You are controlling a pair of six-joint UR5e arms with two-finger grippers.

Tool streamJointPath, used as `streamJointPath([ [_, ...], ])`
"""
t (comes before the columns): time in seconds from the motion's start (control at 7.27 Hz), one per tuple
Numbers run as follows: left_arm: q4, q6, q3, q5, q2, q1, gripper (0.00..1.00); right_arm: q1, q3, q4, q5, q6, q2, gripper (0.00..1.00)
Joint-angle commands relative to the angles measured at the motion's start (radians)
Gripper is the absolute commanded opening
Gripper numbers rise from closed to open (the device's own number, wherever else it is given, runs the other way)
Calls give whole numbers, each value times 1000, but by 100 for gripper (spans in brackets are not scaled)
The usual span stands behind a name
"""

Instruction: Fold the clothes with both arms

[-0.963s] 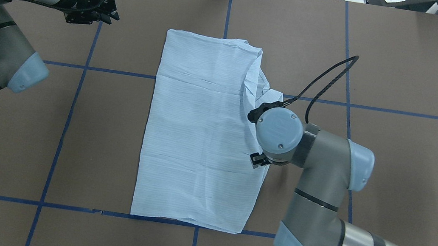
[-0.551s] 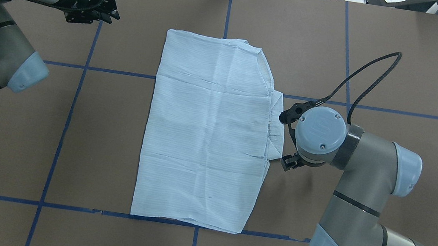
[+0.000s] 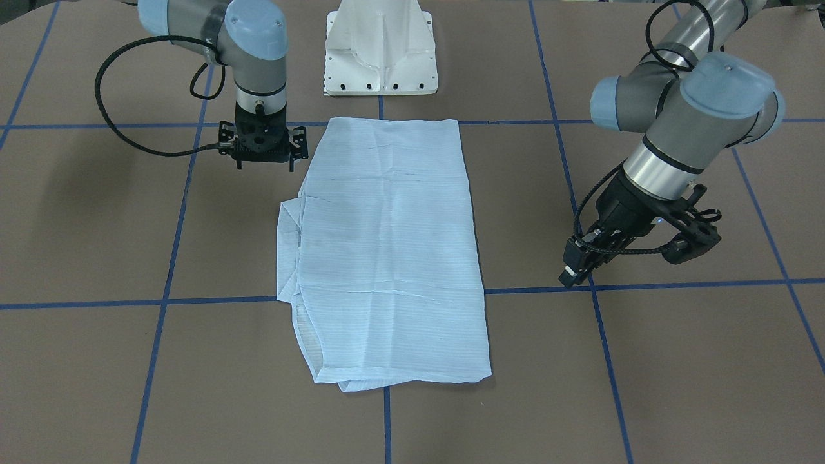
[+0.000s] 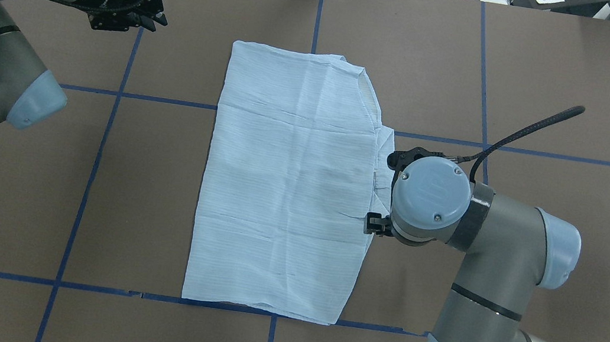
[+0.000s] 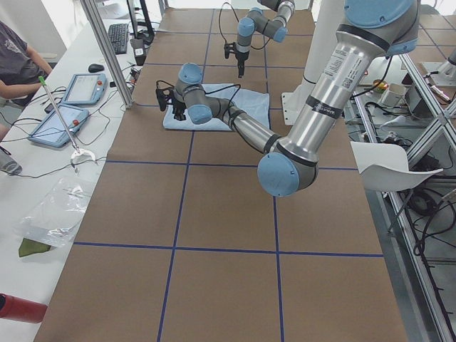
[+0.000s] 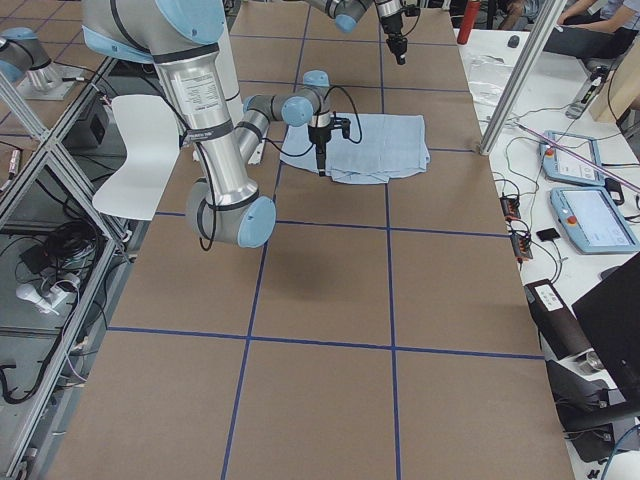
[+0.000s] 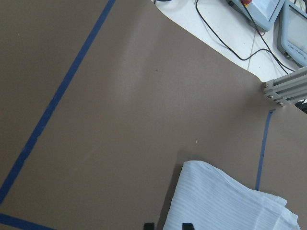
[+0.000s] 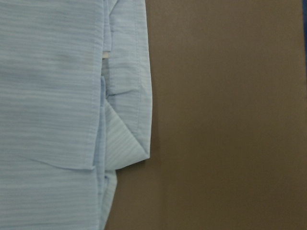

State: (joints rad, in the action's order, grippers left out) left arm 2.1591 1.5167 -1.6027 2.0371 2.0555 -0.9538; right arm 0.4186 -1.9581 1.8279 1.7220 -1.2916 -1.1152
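Fabric lies nearest: the pale-blue striped shirt (image 4: 284, 192) sits centred on the brown table (image 4: 558, 111), already folded to a long rectangle, thin, smooth-faced and faintly creased. Midway along its right edge a pointed flap (image 8: 125, 143) sticks out. The right pincer (image 3: 264, 164) hovers over it, spread wide and empty. Farther off, beyond the shirt's far-left corner, the left pincer (image 4: 158, 19) hangs apart from the cloth, slightly parted, holding nothing. Tucking that flap and the crosswise folds likely remain.
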Motion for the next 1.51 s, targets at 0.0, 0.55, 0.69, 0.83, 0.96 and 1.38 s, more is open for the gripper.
streamJointPath([
  [0.0,-2,-1,-3,2,-2,0,32,-107,-21,-56,-43,-542,27,100],
  [0.55,-10,-26,9,21,-9,3,63,-225,-7,-144,-140,-1127,28,93],
  [0.69,-12,-26,9,20,-9,3,64,-224,8,-156,-159,-1179,41,93],
  [0.83,-10,-26,4,18,-12,0,64,-224,48,-238,-168,-1246,49,92],
  [0.96,-12,-23,3,18,-12,1,65,-225,77,-263,-168,-1253,52,92],
  [1.38,-12,-13,0,17,-12,0,66,-251,91,-254,-165,-1266,52,92],
])
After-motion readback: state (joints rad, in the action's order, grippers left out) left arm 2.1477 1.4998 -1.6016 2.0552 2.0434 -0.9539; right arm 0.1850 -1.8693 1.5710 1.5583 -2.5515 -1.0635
